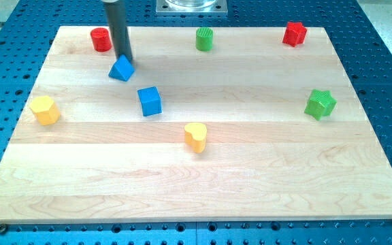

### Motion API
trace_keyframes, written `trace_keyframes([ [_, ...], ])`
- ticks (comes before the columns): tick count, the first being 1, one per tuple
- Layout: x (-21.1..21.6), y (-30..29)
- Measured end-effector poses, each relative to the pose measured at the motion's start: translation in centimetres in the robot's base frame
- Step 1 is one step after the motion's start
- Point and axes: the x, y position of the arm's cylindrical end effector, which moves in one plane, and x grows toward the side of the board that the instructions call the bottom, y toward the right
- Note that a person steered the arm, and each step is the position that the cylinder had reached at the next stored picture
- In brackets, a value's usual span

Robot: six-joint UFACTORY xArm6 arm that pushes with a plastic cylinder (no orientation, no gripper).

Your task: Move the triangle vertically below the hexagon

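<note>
In the camera view, a pale wooden board (203, 184) lies on a blue perforated table (386, 54), and my tip (124, 58) sits at the far left of the board, at the end of the straight dark rod. There are no fingers here, so nothing opens or closes; the tip rests right at the far edge of the small blue triangle block (122, 69), touching it or all but touching it. Just beyond and to the left of the tip stands a red cylinder block (101, 39), close to the board's far edge. A blue cube block (150, 101) lies near the triangle, on its nearer right side. The yellow hexagon block (45, 109) sits at the board's left edge, nearer than the triangle and well to its left. A yellow heart-shaped block (196, 136) lies near the board's middle. Along the far edge stand a green cylinder block (204, 39) and, toward the right corner, a red star-like block (294, 33). A green star-shaped block (320, 104) sits at the right side.
</note>
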Motion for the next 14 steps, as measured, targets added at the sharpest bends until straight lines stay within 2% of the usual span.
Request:
trace_keyframes([
  [1, 9.4, 0.7],
  [2, 13.0, 0.6],
  [4, 17.8, -1.3],
  [5, 18.3, -1.3],
  [6, 20.7, -2.9],
  [11, 20.8, -1.5],
  [12, 21.3, -1.8],
  [13, 24.0, -3.9],
  [14, 19.7, -1.4],
])
